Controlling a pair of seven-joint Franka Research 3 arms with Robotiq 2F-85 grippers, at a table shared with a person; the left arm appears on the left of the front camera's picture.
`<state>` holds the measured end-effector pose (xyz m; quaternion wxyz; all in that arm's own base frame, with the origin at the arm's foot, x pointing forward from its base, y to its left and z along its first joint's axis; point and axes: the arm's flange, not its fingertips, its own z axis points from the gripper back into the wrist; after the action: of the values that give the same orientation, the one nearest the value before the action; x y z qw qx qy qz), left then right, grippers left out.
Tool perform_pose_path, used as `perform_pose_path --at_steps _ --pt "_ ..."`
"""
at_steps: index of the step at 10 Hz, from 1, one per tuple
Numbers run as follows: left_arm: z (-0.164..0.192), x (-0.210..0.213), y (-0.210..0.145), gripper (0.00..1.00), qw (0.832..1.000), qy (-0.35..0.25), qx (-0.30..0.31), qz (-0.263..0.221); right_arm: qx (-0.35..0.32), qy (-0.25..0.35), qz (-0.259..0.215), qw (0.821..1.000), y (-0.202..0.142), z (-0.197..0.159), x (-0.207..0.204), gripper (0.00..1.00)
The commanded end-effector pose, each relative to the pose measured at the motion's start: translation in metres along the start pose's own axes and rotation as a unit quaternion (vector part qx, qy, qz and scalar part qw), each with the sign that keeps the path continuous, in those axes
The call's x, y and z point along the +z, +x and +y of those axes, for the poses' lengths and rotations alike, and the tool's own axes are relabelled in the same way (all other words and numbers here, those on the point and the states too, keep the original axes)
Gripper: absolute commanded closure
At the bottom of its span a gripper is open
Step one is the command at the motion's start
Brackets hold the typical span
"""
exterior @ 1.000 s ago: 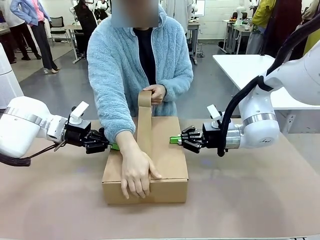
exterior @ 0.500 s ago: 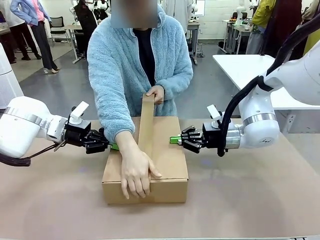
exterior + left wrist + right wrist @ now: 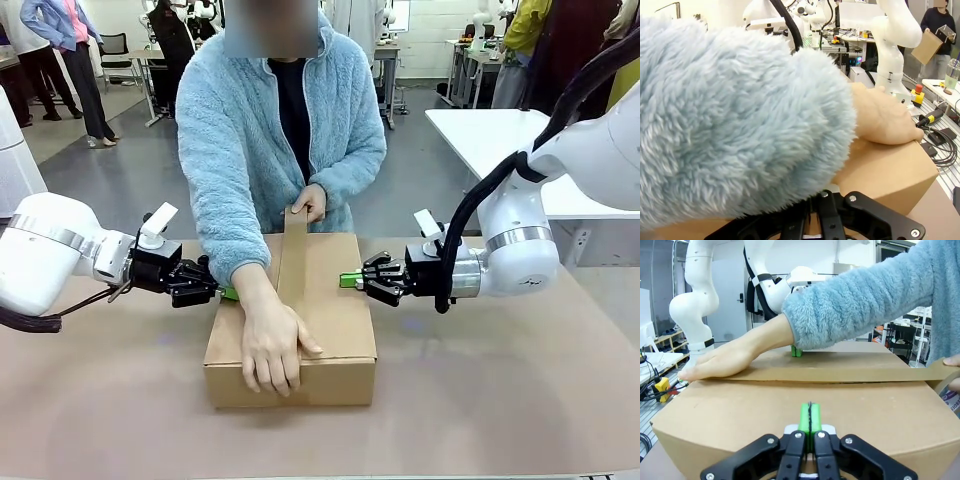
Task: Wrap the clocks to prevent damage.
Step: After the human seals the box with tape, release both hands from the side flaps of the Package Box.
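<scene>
While the clocks are presumably shut away inside the closed cardboard box (image 3: 320, 320), where nothing of them can be seen, the step in hand is judged to be the sealing of that box along its top seam. A strip of brown packing tape (image 3: 291, 260) is laid down the middle of the lid and is pinned at the near end by one of the person's hands (image 3: 272, 350), laid flat with the fingers over the front edge; at the far edge the other hand (image 3: 310, 202) holds the tape roll (image 3: 951, 390), which is only partly seen in the right wrist view. The box is flanked by the two arms: the left gripper (image 3: 226, 292) is pressed together, nothing between its green pads, its tips on the lid near its left edge, under the person's fluffy blue sleeve (image 3: 740, 120), and the right gripper (image 3: 346, 280), likewise pressed together and empty, is set on the lid near its right edge. For the step to be done well, the box is best kept steady under the two closed tips, with even pressure and no push strong enough to dent the cardboard, so that the tape can be smoothed flat and straight, without wrinkles. The brown table (image 3: 500, 400) gives a flat base.
</scene>
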<state>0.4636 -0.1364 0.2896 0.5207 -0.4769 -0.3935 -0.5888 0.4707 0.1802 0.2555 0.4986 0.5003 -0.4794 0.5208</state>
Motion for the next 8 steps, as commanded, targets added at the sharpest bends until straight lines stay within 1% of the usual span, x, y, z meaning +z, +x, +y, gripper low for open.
perform_pose_path --at_steps 1,8 --pt "0.0005 -0.0006 -0.0015 1.00 1.000 0.002 0.000 0.002 -0.003 -0.002 -0.001 1.000 -0.0030 0.0000 -0.0006 0.99" --pt "0.0005 -0.0006 -0.0015 1.00 1.000 0.002 0.000 0.002 -0.003 -0.002 -0.001 1.000 -0.0030 0.0000 -0.0006 0.99"
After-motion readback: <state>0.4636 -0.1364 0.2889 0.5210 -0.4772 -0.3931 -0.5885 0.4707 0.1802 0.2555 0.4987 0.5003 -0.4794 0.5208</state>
